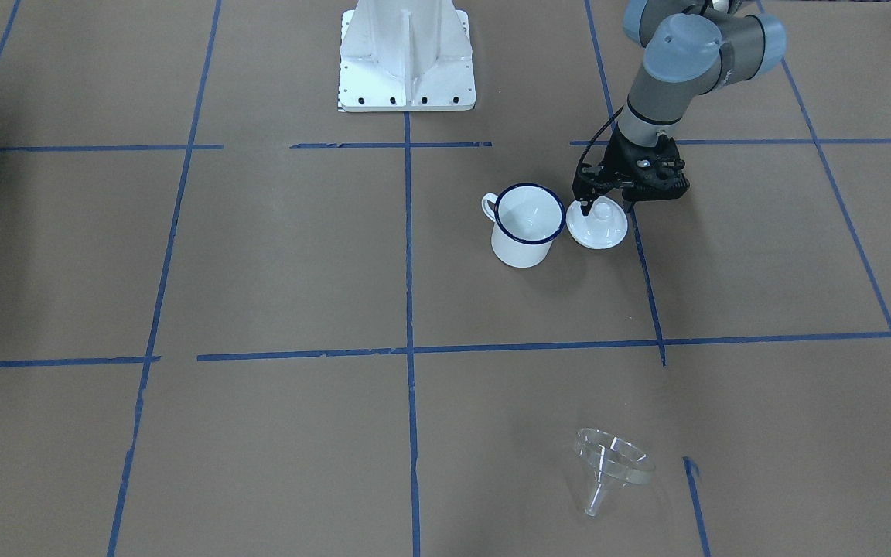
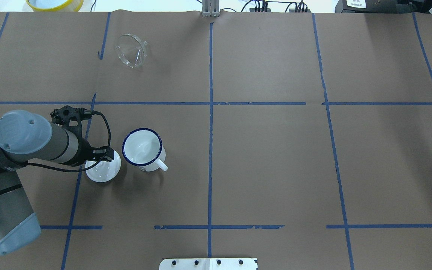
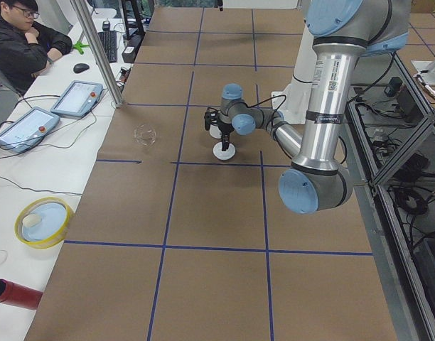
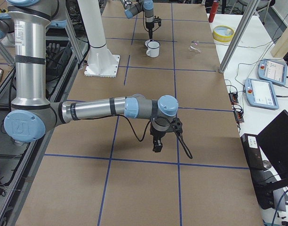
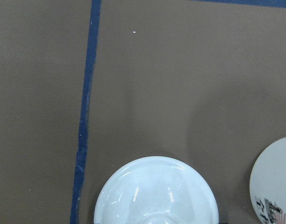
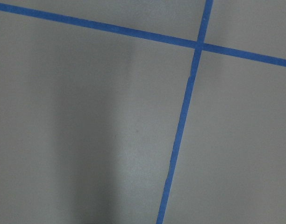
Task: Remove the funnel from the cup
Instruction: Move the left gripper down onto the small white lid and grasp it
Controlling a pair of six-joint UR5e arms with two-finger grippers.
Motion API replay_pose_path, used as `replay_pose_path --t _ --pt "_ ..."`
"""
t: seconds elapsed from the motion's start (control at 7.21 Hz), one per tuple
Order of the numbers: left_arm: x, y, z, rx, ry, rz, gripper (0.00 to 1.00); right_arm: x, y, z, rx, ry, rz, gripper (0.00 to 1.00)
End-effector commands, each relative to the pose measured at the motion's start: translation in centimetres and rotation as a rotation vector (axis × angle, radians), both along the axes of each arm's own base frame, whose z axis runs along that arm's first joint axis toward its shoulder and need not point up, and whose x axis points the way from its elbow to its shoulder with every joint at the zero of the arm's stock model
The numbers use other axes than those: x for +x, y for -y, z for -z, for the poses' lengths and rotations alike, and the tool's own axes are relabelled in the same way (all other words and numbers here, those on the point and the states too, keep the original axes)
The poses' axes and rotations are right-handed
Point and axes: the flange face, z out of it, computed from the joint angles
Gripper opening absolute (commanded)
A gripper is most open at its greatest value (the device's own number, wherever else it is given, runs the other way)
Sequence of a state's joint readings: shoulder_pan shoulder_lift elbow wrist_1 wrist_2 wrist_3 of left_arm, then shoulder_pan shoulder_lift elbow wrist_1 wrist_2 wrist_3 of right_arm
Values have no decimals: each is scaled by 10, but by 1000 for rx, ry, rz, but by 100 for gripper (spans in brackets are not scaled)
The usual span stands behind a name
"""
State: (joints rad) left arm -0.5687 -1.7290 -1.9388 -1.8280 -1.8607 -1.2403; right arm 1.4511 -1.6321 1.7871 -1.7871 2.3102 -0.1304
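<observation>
- The funnel (image 1: 614, 458) lay on its side on the table (image 1: 260, 271), at the edge far from the robot, spout tilted off the surface. Nothing touched it.
- The cup (image 1: 519, 251) stood upright near the middle of the table, well apart from the funnel. Its inside showed white and held nothing. The handle (image 1: 489, 205) pointed away from the lid.
- A white lid (image 1: 599, 230) with a knob sat flat on the table just beside the cup, on the robot's left of it. Contact between the two could not be confirmed.
- The left gripper (image 1: 607, 207) hung directly over the lid, pointing down. Its fingers (image 1: 585, 207) were spread apart, one on each side of the knob, and gripped nothing.
- The left wrist view showed the lid's dome at the bottom edge and part of the cup's wall at the right edge.
- The right gripper (image 4: 156, 145) was well apart from all of these, raised over bare table near a crossing of blue tape lines (image 6: 182, 126). It appeared only in a side view, so whether its fingers were apart or together could not be told.
</observation>
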Motion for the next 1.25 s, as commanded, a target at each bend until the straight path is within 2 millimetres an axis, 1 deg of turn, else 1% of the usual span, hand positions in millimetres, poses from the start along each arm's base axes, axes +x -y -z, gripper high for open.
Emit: replay_pose_path --t 0.0,0.28,0.55,1.11 --pt "4 2 1 -1 1 -1 66 0 0 0 0 0 0 100" --pt "14 8 1 -3 3 -1 66 0 0 0 0 0 0 100" --pt "14 8 1 -2 4 -2 62 0 0 0 0 0 0 100" --pt "10 6 0 2 5 -8 63 0 0 0 0 0 0 100"
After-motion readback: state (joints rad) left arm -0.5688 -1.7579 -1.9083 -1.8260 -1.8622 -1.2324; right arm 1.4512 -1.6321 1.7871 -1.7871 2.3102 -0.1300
